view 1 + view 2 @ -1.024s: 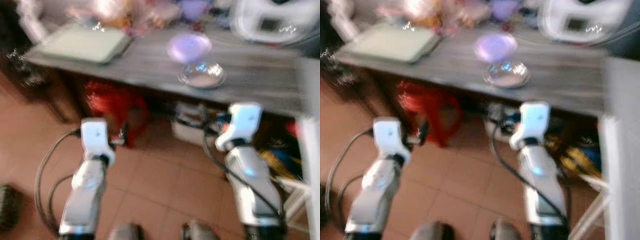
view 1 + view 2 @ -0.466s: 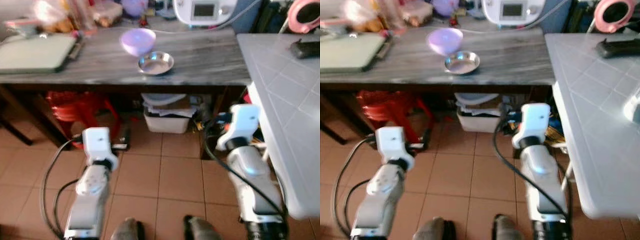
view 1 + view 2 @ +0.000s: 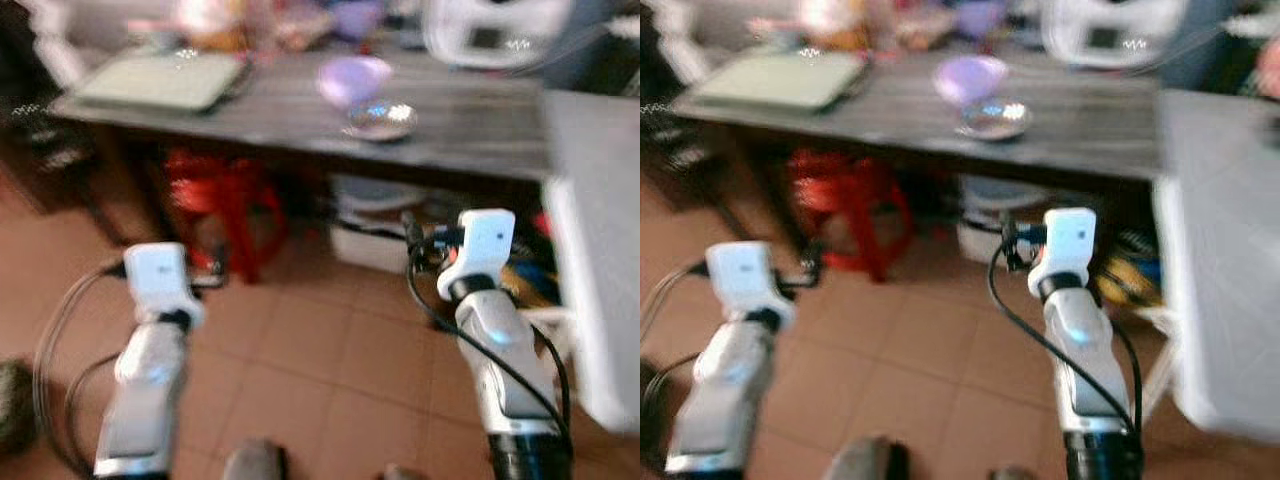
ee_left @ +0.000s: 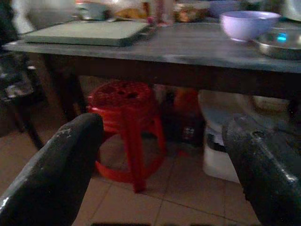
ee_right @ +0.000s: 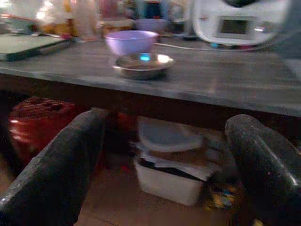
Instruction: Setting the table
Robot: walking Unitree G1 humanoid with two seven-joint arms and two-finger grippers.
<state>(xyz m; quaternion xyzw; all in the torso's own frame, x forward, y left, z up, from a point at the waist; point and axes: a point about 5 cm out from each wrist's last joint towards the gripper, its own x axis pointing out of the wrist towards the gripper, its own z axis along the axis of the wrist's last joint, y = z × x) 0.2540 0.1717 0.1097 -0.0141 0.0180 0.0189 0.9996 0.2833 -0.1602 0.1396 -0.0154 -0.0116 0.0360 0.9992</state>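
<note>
A purple bowl [image 3: 352, 78] stands on a long grey wooden table [image 3: 270, 108] ahead of me, and a shallow steel dish [image 3: 380, 118] sits right beside it, nearer the table's front edge. Both show again as the bowl [image 5: 130, 42] and the dish [image 5: 142, 64] in the right wrist view. My left gripper [image 4: 162, 136] and right gripper [image 5: 164, 141] are held a little above table-top height, short of the table's edge. Each is open with nothing between its fingers. The head views are blurred.
A red plastic stool [image 3: 225, 195] and a white storage box [image 3: 375, 235] sit under the table. A flat grey-green tray [image 3: 160, 80], a white appliance [image 3: 490, 30] and assorted clutter occupy the tabletop. A pale second table [image 3: 600, 250] stands close on my right.
The whole picture has swung and blurred, so the camera has moved. Both arms have moved too, still with their fingers apart.
</note>
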